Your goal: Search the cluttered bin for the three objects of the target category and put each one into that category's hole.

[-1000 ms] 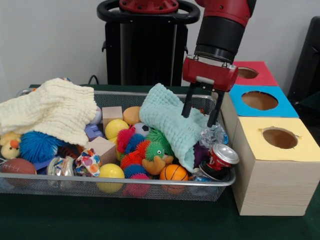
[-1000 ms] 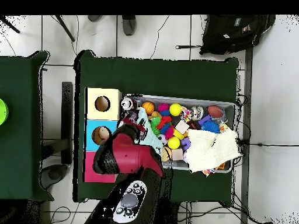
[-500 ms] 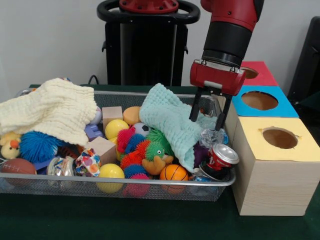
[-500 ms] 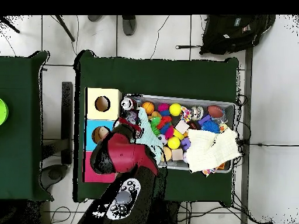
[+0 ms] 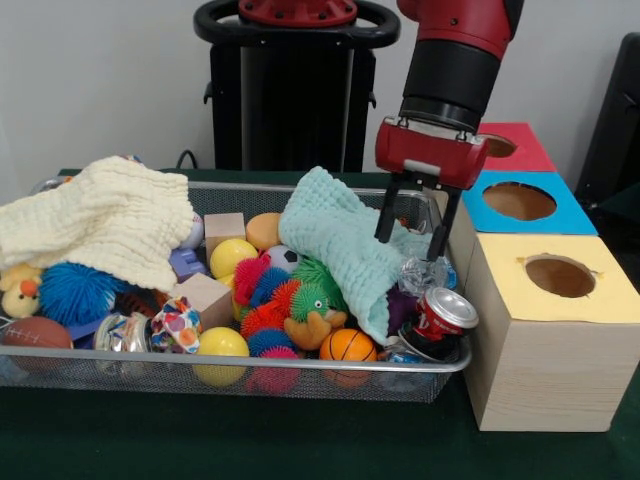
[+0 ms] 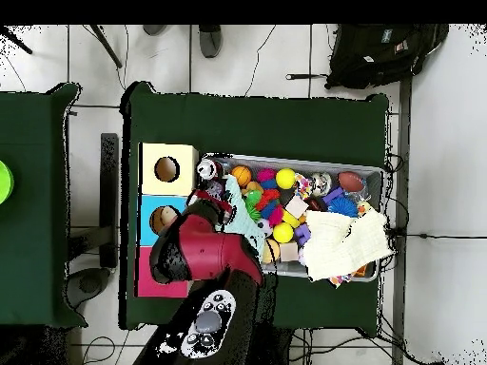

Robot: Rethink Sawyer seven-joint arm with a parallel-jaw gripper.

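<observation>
front view showed my red and black gripper [image 5: 411, 222] hanging over the end of the silver wire mesh bin [image 5: 300, 375] nearest the boxes, fingers spread apart and holding nothing, tips just above the folded mint-green knitted cloth [image 5: 345, 245]. beside them lay the crumpled clear plastic wrapper [image 5: 425, 272] and, lower, the tilted red soda can [image 5: 440, 315]. which category i was hunting i could not tell, so i judged the wise thing was to lift or shove that cloth aside first, since it hid part of the pile. to do that well i reckoned i should come straight down on a raised fold, pinch cloth only, and stay clear of the bin's rim and the yellow-topped wooden box [image 5: 560, 330].

overhead view hid my fingers under my own arm [image 6: 204, 252]; the arm sat over the bin's box-side end, with the cream waffle blanket [image 6: 344, 245] well apart at the other end.
</observation>
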